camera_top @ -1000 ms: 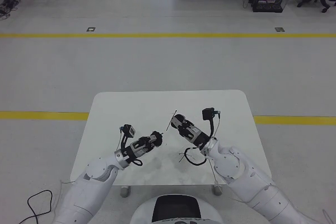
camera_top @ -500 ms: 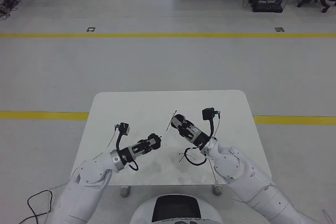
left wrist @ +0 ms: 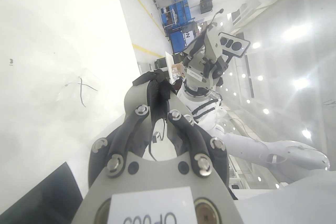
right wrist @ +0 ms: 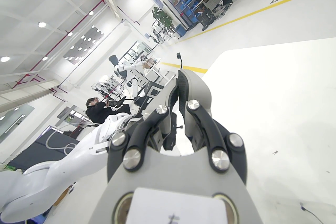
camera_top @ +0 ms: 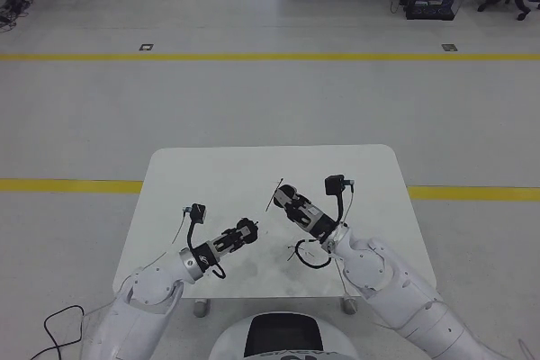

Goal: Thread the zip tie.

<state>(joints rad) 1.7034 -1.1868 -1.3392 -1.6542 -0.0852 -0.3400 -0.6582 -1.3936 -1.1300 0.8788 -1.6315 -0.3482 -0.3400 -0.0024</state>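
Right gripper (right wrist: 178,76) clenched on zip tie (right wrist: 180,62), tip poking past fingertips, free for threading; left gripper (left wrist: 157,78) clenched, contents unclear.

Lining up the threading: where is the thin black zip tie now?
Top view: the thin black zip tie sticks out of the right gripper, over the white table's middle, the left gripper close by.

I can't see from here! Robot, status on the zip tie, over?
Right hand shut on tie. Left hand shut, apart from it. Not threaded. Nothing between.
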